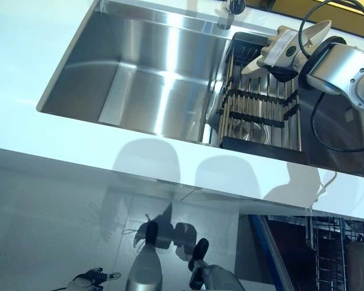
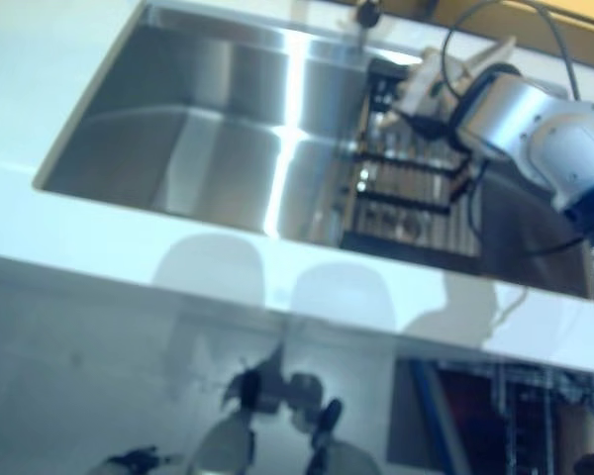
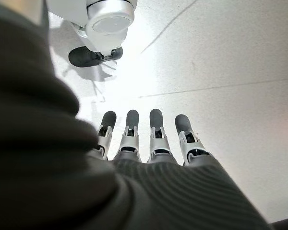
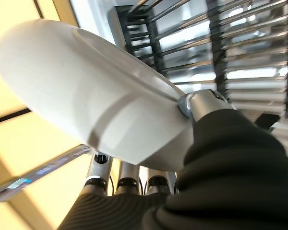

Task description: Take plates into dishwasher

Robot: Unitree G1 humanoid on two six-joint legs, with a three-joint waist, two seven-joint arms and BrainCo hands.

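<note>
A white plate (image 4: pixel 86 96) is in my right hand (image 1: pixel 279 51), pinched between the thumb (image 4: pixel 197 103) and the fingers (image 4: pixel 129 184) under it. The plate (image 1: pixel 314 31) is tilted and lifted above the back of a roll-up metal rack (image 1: pixel 261 106) that lies across the right end of the sink. The open dishwasher's wire rack (image 1: pixel 340 248) shows below the counter at the lower right. My left hand (image 3: pixel 156 134) hangs low over the floor with straight fingers and holds nothing.
A steel sink (image 1: pixel 151 66) fills the middle, with a tap (image 1: pixel 230 9) at its back edge. A white counter (image 1: pixel 79 154) runs along the front of the sink. A small metal item lies under the rack.
</note>
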